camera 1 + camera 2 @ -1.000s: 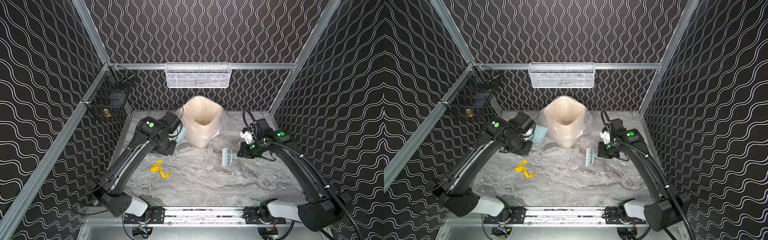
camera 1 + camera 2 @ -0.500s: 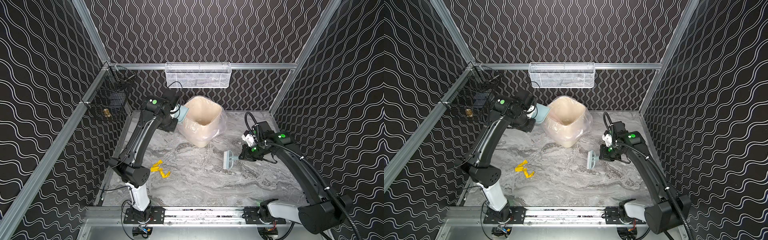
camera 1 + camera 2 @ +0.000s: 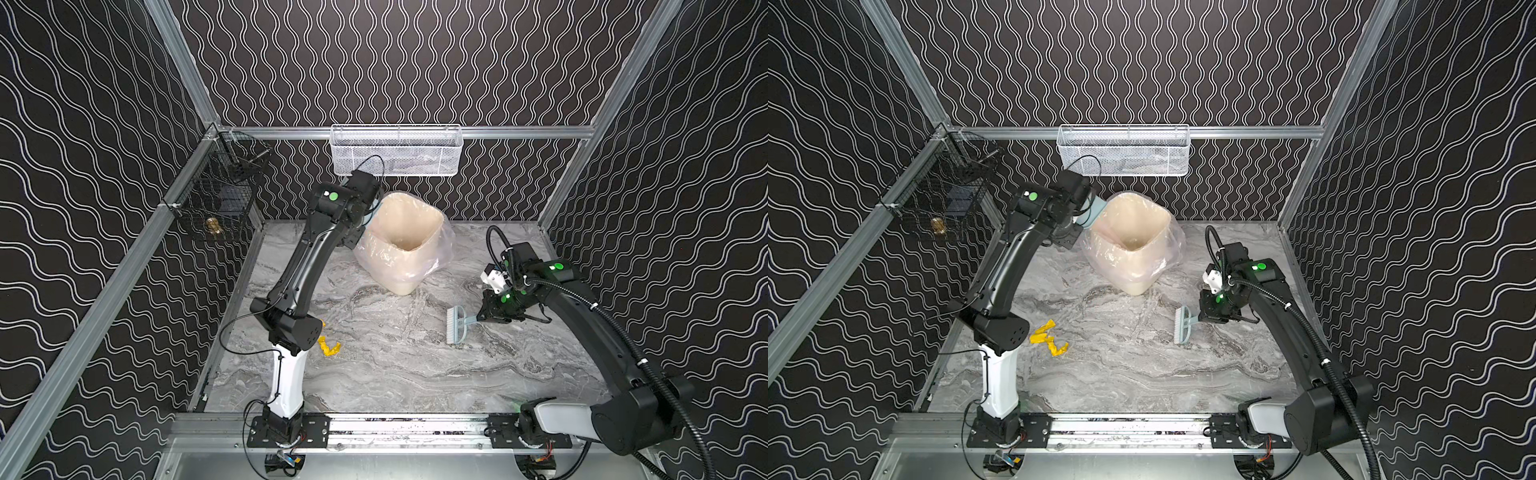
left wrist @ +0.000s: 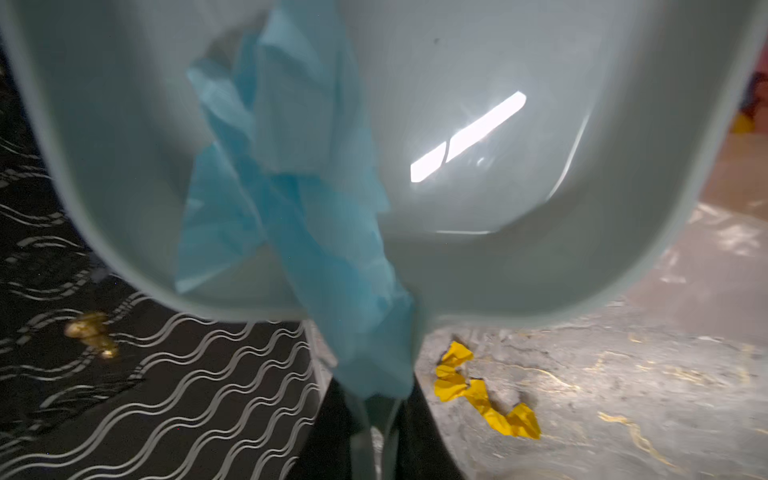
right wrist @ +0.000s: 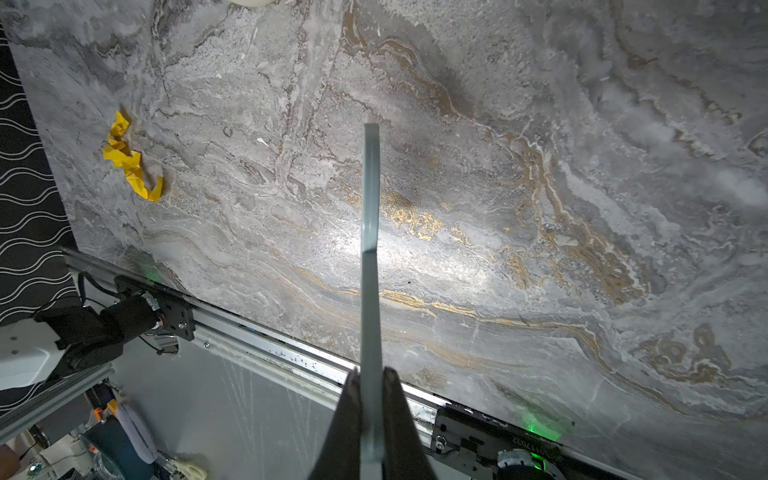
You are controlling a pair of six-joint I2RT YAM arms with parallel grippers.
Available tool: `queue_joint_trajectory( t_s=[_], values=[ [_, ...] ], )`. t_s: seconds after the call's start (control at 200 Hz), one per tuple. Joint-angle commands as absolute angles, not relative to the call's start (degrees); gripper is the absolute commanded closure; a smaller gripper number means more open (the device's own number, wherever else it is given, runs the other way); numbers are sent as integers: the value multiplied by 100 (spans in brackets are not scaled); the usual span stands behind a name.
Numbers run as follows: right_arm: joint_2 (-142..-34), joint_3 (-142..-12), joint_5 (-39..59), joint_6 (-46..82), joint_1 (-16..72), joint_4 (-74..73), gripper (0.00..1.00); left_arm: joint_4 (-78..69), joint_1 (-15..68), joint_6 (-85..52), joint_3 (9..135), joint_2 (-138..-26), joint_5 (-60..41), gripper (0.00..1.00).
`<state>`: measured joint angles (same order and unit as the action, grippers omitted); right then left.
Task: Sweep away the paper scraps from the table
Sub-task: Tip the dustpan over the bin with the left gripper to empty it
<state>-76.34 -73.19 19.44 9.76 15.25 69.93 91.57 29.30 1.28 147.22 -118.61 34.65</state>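
A twisted yellow paper scrap [image 3: 329, 348] [image 3: 1049, 338] [image 4: 482, 395] [image 5: 131, 162] lies on the marble table [image 3: 415, 374], front left, beside my left arm's elbow. My left gripper [image 3: 1081, 212] [image 4: 376, 415] is raised at the bin's left rim, shut on the handle of the pale blue dustpan [image 3: 1097, 208] [image 4: 498, 249]. A crumpled light blue scrap [image 4: 291, 187] lies in the tilted pan. My right gripper [image 3: 484, 316] [image 5: 371, 374] is shut on the brush [image 3: 456, 325] [image 3: 1182, 326] [image 5: 370, 208], held low over the table's right side.
The beige bin [image 3: 399, 266] [image 3: 1133, 270] with a clear liner stands at the back centre. A white mesh basket [image 3: 397, 149] hangs on the back wall and a black wire basket [image 3: 220, 199] on the left wall. An aluminium rail [image 3: 395, 424] edges the front.
My left arm has lifted the dustpan from beside the bin's base up to its rim. My right gripper has drifted slightly toward the front with the brush.
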Motion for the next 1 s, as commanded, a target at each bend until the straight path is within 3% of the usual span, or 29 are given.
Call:
queue_joint_trajectory(
  t_s=[0.0, 0.471, 0.776, 0.996],
  values=[
    [-7681, -7340, 2195, 898, 1524, 7084, 100, 8833, 3135, 681, 14784, -12003, 4489, 100],
    [-7634, -7305, 2320, 901, 1521, 7055, 100, 5887, 3846, 3987, 13675, -12071, 6424, 100],
    [-7577, -7216, 2359, 901, 1588, 6909, 100, 328, 4120, 8864, 10921, -11157, 6840, 100],
    [-7511, -7229, 2331, 896, 1582, 6873, 100, 207, 4127, 9196, 10916, -11192, 6709, 100]
  ],
)
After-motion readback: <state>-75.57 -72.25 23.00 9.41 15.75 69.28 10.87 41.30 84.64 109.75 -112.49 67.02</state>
